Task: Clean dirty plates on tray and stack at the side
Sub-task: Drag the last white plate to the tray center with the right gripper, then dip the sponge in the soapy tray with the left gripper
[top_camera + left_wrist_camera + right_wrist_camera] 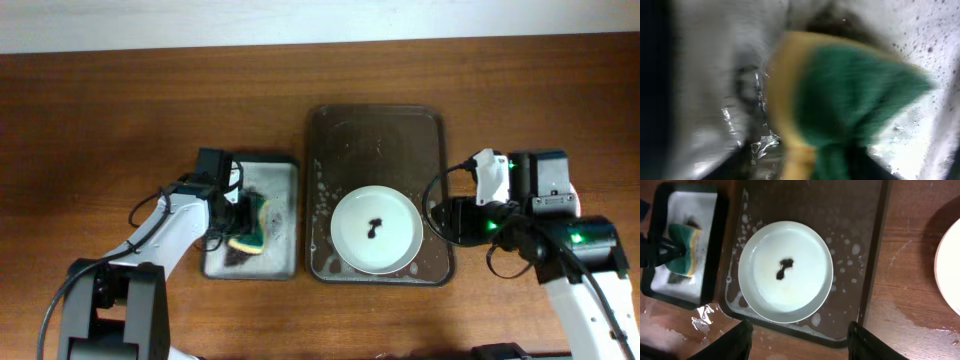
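Stretching across the overhead view, a dark reddish wooden bench (120, 100) is meeting a strip of pale wall (300, 20) at its far edge, and water (700, 322) is pooling on the wood beside the dark brown tray (375, 135), whose floor is glistening with droplets (855, 250). One dirty plate (375, 230), a dark smear at centre, is lying in the tray's near half, while another pale plate (951, 265) is sitting on the bench to the right. The right claw (800, 327) is hanging over the tray's right rim, fingers spread apart. The left claw (235, 215) is pinching a green-and-yellow sponge (250, 225) over the small grey tray (280, 170).
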Available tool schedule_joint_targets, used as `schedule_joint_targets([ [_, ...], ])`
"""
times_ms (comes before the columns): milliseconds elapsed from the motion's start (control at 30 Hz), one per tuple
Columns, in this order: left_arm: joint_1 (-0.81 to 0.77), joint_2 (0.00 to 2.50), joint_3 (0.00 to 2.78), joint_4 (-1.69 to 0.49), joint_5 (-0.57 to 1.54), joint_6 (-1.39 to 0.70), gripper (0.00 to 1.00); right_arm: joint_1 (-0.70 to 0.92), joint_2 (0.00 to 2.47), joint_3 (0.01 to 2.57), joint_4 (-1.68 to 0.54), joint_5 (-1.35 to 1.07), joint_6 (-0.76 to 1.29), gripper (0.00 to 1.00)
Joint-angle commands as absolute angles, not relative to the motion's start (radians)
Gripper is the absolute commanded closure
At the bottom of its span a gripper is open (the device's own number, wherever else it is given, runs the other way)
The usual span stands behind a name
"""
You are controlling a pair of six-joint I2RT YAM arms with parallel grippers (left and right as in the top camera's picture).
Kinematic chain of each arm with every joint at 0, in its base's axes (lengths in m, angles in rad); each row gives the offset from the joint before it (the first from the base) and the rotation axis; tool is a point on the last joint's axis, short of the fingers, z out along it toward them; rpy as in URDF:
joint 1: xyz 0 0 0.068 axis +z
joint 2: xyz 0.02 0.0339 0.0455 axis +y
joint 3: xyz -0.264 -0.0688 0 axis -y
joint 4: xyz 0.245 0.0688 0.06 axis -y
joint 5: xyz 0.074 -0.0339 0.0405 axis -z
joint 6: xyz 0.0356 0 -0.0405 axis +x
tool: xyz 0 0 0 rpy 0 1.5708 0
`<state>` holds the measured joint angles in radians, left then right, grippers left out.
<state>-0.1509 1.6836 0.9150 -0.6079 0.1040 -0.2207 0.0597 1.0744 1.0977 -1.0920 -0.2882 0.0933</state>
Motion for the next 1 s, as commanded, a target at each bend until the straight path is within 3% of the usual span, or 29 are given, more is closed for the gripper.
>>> schedule_joint_targets([
  [0, -0.163, 1.678, 0.977, -0.688, 0.12, -0.222, 0.29, 0.066, 1.089, 1.105, -1.1, -0.284, 0.086, 0.39],
  [100, -0.163, 1.678, 1.029, -0.734, 0.12, -0.222, 0.34, 0.066, 1.089, 1.105, -1.1, -0.283, 0.086, 0.39],
  [200, -0.164, 1.678, 1.029, -0.735, 0.131, -0.222, 0.56, 0.066, 1.089, 1.105, -1.1, -0.283, 0.086, 0.39],
  [300, -0.168, 1.678, 1.029, -0.722, 0.191, -0.22, 0.5, 0.066, 1.089, 1.105, -1.096, -0.283, 0.086, 0.39],
  [433, -0.229, 1.683, 1.024, -0.696, 0.082, -0.207, 0.54, 0.066, 1.089, 1.105, -1.096, -0.283, 0.086, 0.39],
  [567, -0.302, 1.737, 0.957, -0.625, -0.02, -0.208, 0.87, 0.066, 1.089, 1.105, -1.097, -0.284, 0.086, 0.39],
  [600, -0.306, 1.781, 0.95, -0.617, -0.019, -0.212, 1.0, 0.066, 1.089, 1.105, -1.097, -0.283, 0.086, 0.39],
  [800, -0.3, 1.783, 1.072, -0.759, 0.004, -0.219, 1.0, 0.066, 1.089, 1.105, -1.113, -0.283, 0.086, 0.39],
  [833, -0.298, 1.768, 1.118, -0.801, 0.008, -0.219, 0.56, 0.066, 1.089, 1.105, -1.113, -0.283, 0.086, 0.39],
  [867, -0.296, 1.754, 1.164, -0.842, 0.008, -0.219, 0.4, 0.066, 1.089, 1.105, -1.113, -0.283, 0.086, 0.39],
  [933, -0.296, 1.737, 1.267, -0.936, 0.007, -0.219, 0.23, 0.066, 1.089, 1.105, -1.113, -0.283, 0.086, 0.39],
  [967, -0.297, 1.737, 1.299, -0.978, 0.008, -0.219, 0.23, 0.066, 1.089, 1.105, -1.113, -0.283, 0.086, 0.39],
])
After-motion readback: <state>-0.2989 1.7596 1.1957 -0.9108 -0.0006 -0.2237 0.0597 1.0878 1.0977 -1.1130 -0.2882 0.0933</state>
